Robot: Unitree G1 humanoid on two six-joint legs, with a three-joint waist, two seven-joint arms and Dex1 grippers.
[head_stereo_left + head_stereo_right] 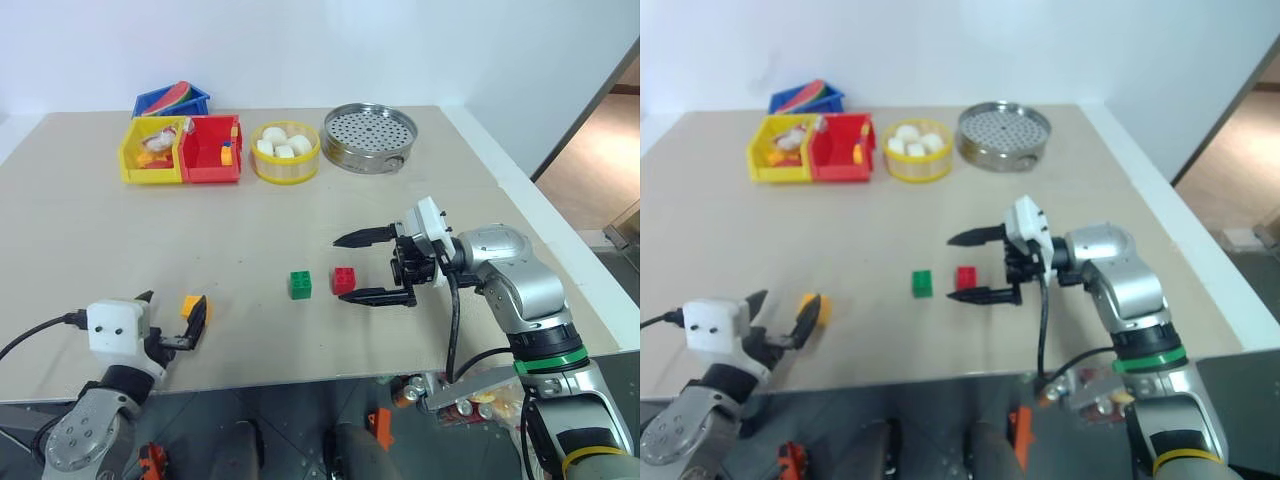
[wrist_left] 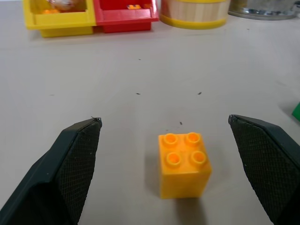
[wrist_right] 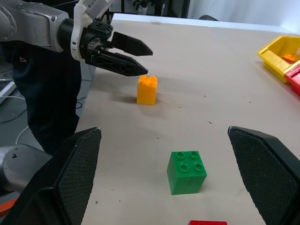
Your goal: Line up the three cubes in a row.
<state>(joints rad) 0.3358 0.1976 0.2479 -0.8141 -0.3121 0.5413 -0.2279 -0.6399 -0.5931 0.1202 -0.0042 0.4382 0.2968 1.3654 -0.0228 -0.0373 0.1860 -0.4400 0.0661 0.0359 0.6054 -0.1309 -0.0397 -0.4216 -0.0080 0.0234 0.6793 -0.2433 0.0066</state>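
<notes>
Fingers (image 2: 77, 164) spread wide on both grippers, empty: left (image 1: 172, 322) flanks orange cube (image 2: 183, 164); right (image 1: 365, 268) beside red cube (image 1: 344, 280), green (image 1: 300, 285) adjacent.

A lab: bare test table (image 1: 90, 260) with sorting bins (image 1: 183, 150), cabling.

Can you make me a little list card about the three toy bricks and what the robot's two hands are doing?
red cube: on the table, touching nothing, right beside the green one
green cube: next to the red cube, a small gap between them
orange-yellow cube: off alone near the table's front edge, far left of the other two
left gripper: jaws open, one on each side of the orange-yellow cube, not touching it
right gripper: jaws open, by the red cube, holding nothing
row: not lined up yet
</notes>
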